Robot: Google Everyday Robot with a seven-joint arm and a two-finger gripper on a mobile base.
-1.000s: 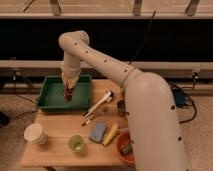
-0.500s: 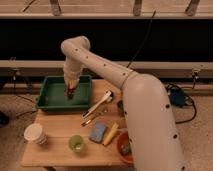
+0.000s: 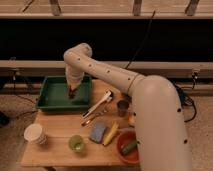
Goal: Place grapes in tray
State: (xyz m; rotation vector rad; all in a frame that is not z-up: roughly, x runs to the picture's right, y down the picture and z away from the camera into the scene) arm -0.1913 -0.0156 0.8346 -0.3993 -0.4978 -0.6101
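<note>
One robot arm (image 3: 117,80), off-white and jointed, reaches from the lower right across the wooden counter (image 3: 60,135) and bends down over the tray (image 3: 52,97). The tool (image 3: 72,91) hangs at the arm's end, inside the outline of the dark green tray, towards its right half and well above the tray floor. Whether the tool is open or closed cannot be told. A small dark reddish mass, the grapes (image 3: 73,93), appears right at the tip of the tool, inside the tray's outline; whether it is gripped or already resting on the tray cannot be told.

The tray sits at the far left corner of the counter. To its right, on the counter, lie pale long-handled utensils (image 3: 98,105), set on a slant, and beside them stands a small dark metal cup (image 3: 122,107). Near the front edge, from left to right: a white paper cup (image 3: 34,134), a small green cup (image 3: 76,144), a blue sponge (image 3: 98,132), a yellow banana-like item (image 3: 111,134), and a round red-orange bowl (image 3: 122,150) holding a green cucumber-like vegetable (image 3: 130,146). The bowl is partly hidden by the arm's large lower segment.
</note>
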